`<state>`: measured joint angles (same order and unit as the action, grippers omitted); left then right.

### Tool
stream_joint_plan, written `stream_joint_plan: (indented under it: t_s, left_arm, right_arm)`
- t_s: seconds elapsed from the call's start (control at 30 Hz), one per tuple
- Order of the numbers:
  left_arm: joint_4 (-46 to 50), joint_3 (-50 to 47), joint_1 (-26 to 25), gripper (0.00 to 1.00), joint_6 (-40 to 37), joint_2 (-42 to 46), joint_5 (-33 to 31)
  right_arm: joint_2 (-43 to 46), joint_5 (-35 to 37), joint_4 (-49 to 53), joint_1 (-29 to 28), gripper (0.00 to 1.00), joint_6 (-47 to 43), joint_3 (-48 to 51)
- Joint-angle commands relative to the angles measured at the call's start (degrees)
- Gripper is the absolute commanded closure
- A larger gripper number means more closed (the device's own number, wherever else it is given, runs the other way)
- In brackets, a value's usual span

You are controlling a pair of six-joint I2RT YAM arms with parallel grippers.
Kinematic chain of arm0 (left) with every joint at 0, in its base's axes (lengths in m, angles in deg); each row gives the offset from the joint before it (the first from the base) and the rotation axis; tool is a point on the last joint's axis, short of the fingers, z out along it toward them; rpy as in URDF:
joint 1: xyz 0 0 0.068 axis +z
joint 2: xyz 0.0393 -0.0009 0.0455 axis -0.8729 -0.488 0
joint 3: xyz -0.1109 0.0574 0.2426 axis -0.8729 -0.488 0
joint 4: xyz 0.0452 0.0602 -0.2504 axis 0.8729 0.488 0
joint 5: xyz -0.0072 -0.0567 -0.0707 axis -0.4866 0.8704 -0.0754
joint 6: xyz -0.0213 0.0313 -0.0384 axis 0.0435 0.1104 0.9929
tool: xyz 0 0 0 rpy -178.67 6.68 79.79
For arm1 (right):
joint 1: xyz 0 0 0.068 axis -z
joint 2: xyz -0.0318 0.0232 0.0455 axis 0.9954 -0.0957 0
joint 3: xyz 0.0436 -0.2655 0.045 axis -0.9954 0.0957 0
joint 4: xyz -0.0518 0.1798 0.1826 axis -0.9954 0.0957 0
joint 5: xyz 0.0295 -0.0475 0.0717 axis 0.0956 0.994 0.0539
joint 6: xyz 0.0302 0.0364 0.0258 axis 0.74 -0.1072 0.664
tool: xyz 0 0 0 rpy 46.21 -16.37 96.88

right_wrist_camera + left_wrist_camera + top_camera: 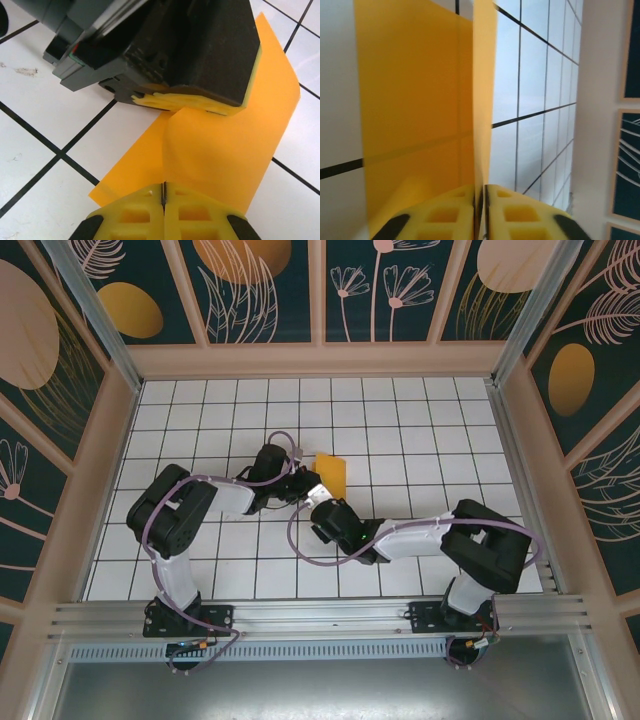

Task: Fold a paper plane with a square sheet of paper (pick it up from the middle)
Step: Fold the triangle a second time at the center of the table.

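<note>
The square sheet of paper (334, 470) is orange-yellow and lies bent on the white tiles near the table's middle. A raised crease runs along it. In the left wrist view the paper (415, 100) stands up as a thin fold, and my left gripper (484, 210) has its yellow pads around that fold. From above, the left gripper (305, 483) sits at the sheet's left edge. My right gripper (164, 197) is shut, and the crease of the paper (235, 150) runs into its seam. It sits just in front of the sheet in the top view, right gripper (318, 502). The left gripper (192, 102) faces it at close range.
The white gridded table (400, 420) stretches open behind and to both sides of the sheet. Wooden patterned walls (320, 360) close it in at the back and sides. A purple cable (300, 540) runs along the right arm and loops off its wrist.
</note>
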<state>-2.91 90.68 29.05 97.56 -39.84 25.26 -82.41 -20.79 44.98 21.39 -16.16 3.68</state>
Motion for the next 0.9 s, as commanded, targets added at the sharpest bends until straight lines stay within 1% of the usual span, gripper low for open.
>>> stream_joint_plan:
  t_s: [0.0,0.03,0.07,0.13,0.2,0.23,0.3,0.33,0.43,0.53,0.6,0.67,0.8,0.87]
  left_arm:
    - [5.7,-0.1,0.5,0.59,-1.7,5.6,-7.3]
    - [7.9,-0.4,0.5,0.51,-2.2,7.5,-10.2]
    - [10.0,-0.6,0.5,0.48,-2.7,9.6,-12.7]
    - [15.4,-1.6,0.5,0.38,-3.3,14.1,-19.5]
    - [18.9,-3.5,0.5,0.34,-3.1,18.4,-24.9]
    - [19.6,-5.1,0.5,0.33,-2.8,20.7,-26.6]
    - [19.1,-9.0,0.5,0.33,-1.6,25.0,-28.1]
    - [17.0,-11.5,0.4,0.35,-1.0,27.2,-27.0]
    - [9.4,-17.1,-0.6,0.44,-0.5,30.6,-20.7]
    - [8.3,-16.2,-2.9,0.51,-2.5,28.9,-17.2]
    - [8.3,-14.1,-3.9,0.6,-3.6,25.4,-15.3]
    - [7.3,-12.7,-4.6,0.67,-3.4,21.9,-14.2]
    - [1.9,-11.3,-6.1,0.72,-1.7,16.1,-10.7]
    - [2.3,-9.5,-6.9,0.74,-1.9,13.9,-10.2]
  right_arm:
    - [3.6,-1.9,0.7,1.0,1.0,3.1,-0.7]
    - [4.5,-4.1,0.9,1.7,1.0,4.2,-0.6]
    - [5.4,-6.1,0.9,2.5,1.0,5.1,-0.5]
    - [7.1,-12.6,0.9,4.8,1.0,7.7,-0.3]
    - [8.7,-17.6,0.7,7.2,1.0,10.6,0.2]
    - [9.4,-20.7,0.1,8.6,1.0,12.0,0.8]
    - [10.9,-26.3,-1.4,11.7,1.0,14.2,2.3]
    - [11.5,-30.2,-2.3,13.2,1.0,15.3,3.2]
    - [12.4,-37.6,-3.6,17.0,1.0,17.7,4.8]
    - [11.9,-43.8,-6.4,19.6,1.0,19.4,6.1]
    - [11.2,-46.1,-8.3,20.8,1.0,20.3,6.7]
    - [10.5,-46.3,-8.2,21.6,1.0,21.1,6.4]
    - [9.8,-47.3,-8.3,22.7,1.0,21.4,6.3]
    - [9.7,-47.7,-8.9,23.2,1.0,21.7,6.6]
